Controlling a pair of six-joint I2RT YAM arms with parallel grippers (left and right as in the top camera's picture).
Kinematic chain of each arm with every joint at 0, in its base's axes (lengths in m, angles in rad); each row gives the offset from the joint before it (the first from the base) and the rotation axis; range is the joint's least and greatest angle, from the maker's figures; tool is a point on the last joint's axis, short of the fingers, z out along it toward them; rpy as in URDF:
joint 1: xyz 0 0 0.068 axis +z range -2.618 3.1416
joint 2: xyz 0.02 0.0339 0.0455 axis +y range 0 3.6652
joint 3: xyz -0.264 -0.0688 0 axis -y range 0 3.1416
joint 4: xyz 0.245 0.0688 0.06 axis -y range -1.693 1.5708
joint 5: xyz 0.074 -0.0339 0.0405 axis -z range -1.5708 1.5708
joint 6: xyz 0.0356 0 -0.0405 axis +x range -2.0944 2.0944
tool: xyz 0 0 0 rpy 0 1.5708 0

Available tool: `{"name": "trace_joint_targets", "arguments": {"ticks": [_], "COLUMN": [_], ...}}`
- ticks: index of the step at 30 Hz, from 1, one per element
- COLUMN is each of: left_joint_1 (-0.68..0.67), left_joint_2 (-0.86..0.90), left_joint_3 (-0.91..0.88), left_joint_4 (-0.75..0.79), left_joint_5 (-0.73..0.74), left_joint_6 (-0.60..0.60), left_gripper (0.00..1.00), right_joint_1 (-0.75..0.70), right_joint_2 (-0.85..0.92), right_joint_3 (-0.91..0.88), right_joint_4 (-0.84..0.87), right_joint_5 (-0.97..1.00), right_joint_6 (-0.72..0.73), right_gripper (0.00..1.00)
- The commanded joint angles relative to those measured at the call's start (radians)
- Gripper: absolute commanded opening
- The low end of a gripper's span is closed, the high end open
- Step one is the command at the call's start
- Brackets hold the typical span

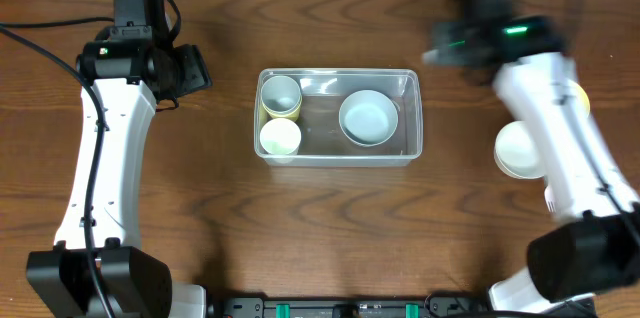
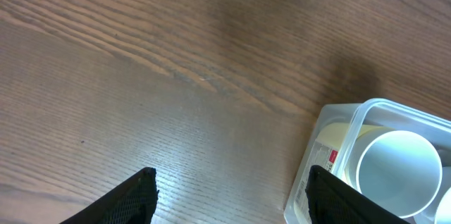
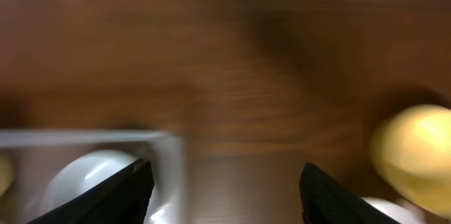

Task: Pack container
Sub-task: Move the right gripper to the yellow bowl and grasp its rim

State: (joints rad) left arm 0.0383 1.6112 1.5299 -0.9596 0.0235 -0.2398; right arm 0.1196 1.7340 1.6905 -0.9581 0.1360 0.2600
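Observation:
The clear container [image 1: 325,75] sits mid-table. It holds a white cup nested in a yellow one [image 1: 282,98], a white cup [image 1: 280,139] and a pale bowl [image 1: 369,118]. My left gripper [image 1: 195,70] hovers left of it, open and empty; in the left wrist view the left gripper [image 2: 232,185] is over bare wood, with the container's corner [image 2: 317,146] and a white cup [image 2: 398,171] at the right. My right gripper [image 1: 438,50], blurred, is beyond the tub's right end. The right gripper [image 3: 227,182] is open with nothing between its fingers; the container wall [image 3: 170,164] is at the left.
A white bowl [image 1: 516,150] and a yellow bowl [image 1: 581,98] lie on the table at the right, partly hidden by the right arm. The yellow bowl [image 3: 416,153] shows at the right edge of the right wrist view.

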Motion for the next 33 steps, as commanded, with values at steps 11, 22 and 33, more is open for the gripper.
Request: {"name": "trace_joint_targets", "arguments": {"ticks": [11,22,33], "left_joint_1": [0.002,0.002,0.002], "left_joint_2": [0.005,0.005,0.005], "left_joint_3": [-0.004,-0.004,-0.004], "left_joint_4": [-0.001,-0.002,-0.005], "left_joint_5": [0.003,0.003,0.003], "left_joint_6": [-0.01,-0.01,-0.01], "left_gripper": [0.68,0.68,0.69], "right_joint_1": [-0.347,-0.414,-0.412], "right_joint_2": [0.241,0.419,0.431], "right_joint_3": [-0.002,-0.002,-0.003], "right_joint_4": [-0.087,-0.083,-0.053], "right_joint_5": [-0.058,-0.058,-0.058], "right_joint_6": [-0.082,-0.113,-0.112], "right_gripper": [0.71,0.68,0.28]}}
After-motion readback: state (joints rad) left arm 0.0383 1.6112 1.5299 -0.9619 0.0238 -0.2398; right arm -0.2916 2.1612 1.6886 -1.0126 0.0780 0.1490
